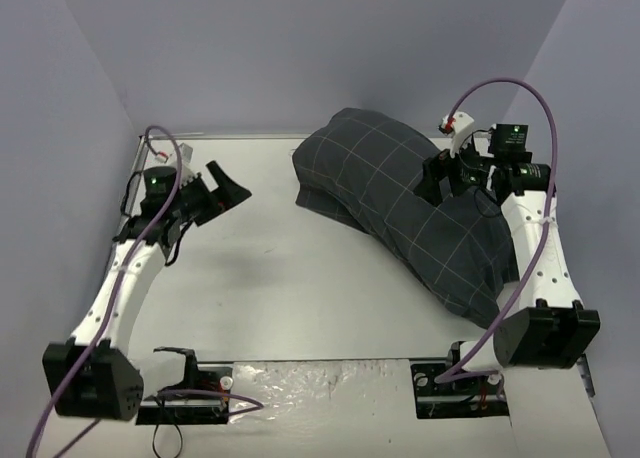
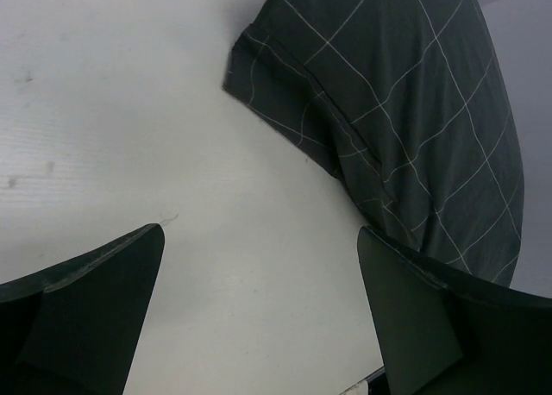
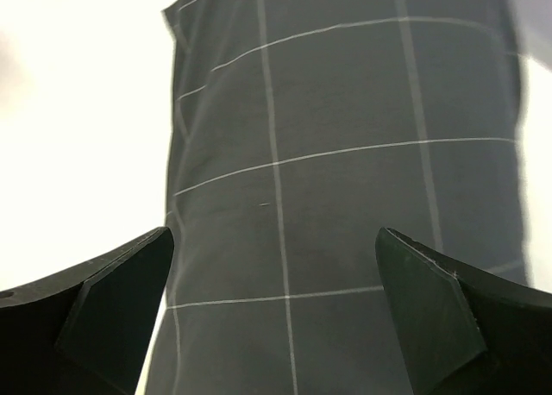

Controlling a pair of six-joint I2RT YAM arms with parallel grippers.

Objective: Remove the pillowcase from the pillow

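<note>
**Right end effector** [image 3: 274,236]: fingers spread wide, nothing between them. It is poised directly over the pillowcase [image 1: 400,203], near the far-right part of the bundle. Whether it touches the cloth cannot be told.

**Left end effector** [image 2: 259,231]: fingers likewise spread and empty. It hangs above bare surface [image 1: 270,278], well apart from the fabric, which lies ahead and to its right. The nearest part is a flat folded edge at the bundle's far-left end.

**Pillowcase:** dark check sleeve, plump and filled. Its long axis runs diagonally from far-centre to near-right, beside the right arm.

**Pillow:** no white shows in any view, so it is judged fully enclosed. The open mouth cannot be located with certainty.

**Governing relation:** the right arm is much the nearer, sitting over the bundle. The left arm must travel right to reach the loose edge. A likely division is one end effector pinning the stuffed body while the other draws cloth along the diagonal.
</note>
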